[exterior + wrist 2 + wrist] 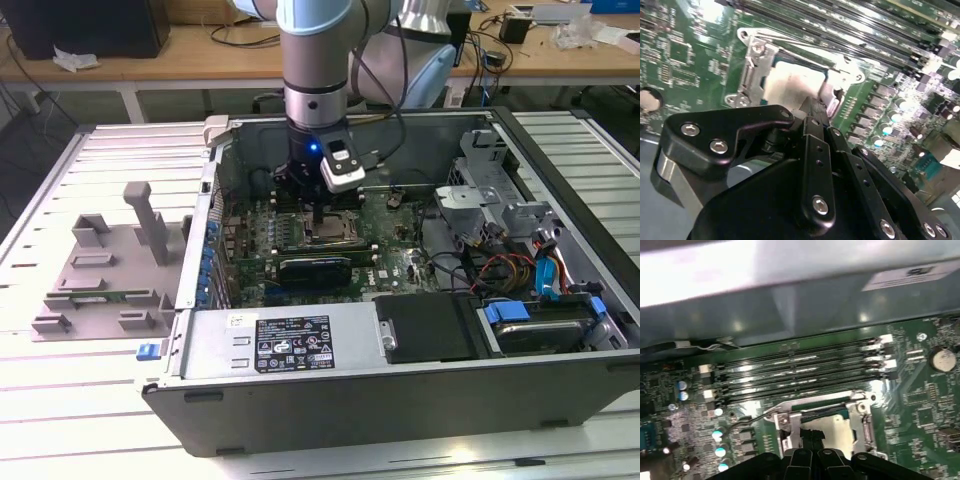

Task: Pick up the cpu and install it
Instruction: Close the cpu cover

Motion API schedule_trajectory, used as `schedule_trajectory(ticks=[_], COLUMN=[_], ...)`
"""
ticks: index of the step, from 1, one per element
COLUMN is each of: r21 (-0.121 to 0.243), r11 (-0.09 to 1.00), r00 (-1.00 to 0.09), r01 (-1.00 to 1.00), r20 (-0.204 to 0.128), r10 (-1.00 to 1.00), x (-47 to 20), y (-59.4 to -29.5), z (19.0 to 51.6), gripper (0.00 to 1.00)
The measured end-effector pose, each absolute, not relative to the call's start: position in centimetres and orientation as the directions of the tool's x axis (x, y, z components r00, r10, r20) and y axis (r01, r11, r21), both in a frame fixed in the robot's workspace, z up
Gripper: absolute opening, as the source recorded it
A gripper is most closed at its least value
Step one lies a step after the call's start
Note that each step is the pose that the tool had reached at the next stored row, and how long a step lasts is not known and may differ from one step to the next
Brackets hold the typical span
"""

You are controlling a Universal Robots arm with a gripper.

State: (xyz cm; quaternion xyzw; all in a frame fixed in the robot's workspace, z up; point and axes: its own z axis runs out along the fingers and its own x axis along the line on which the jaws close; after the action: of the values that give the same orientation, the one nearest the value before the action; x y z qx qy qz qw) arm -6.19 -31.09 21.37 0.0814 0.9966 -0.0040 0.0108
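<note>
Black two-fingered gripper (816,107), fingers drawn together, stands with its tips on or just over the small flat square silver-grey cpu (790,82). The cpu lies inside the shiny metal socket frame (752,65), well in from the edges of the green motherboard (685,50). I cannot tell whether the chip sits flat. If it is skewed, pressing down could bend the socket's pins. Farther off, a black label (292,343) along the near edge of the grey metal computer case (420,400) carries print too small to read.

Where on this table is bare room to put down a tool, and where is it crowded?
Bare table slats lie in front of the grey fixture, at the exterior view's left of the computer case. Inside the case, around the gripper, it is crowded.
</note>
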Motion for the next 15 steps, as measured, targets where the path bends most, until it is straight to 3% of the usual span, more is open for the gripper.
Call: schedule_trajectory(ticks=[15], r21=[-0.006], r11=[0.989], r00=[-0.988], r01=[0.151], r20=[-0.025], r10=[0.151], x=[-7.9], y=[-31.1], z=[20.7], gripper=[0.11])
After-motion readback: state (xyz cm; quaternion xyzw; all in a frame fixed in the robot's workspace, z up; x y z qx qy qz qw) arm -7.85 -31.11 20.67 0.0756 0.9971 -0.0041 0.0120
